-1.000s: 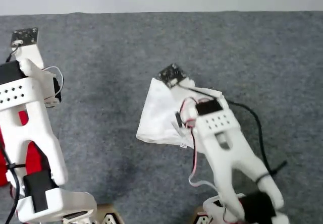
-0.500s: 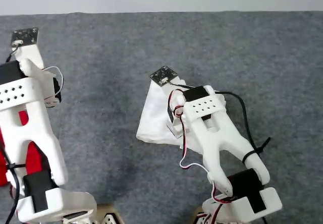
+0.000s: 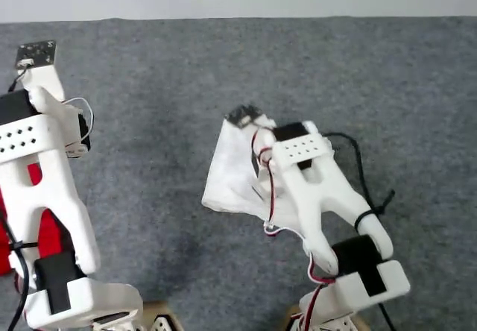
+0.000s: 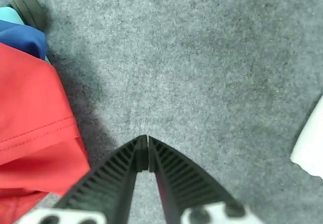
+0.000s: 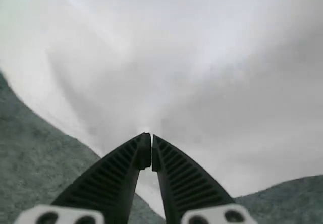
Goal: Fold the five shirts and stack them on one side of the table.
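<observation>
Right hand (image 5: 147, 136) lower over white shirt (image 3: 226, 171)

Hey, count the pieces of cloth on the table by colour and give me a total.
White shirt: 1
Red shirt: 1
Blue cloth: 1
Teal cloth: 1
Dark cloth: 1
Total: 5
</observation>
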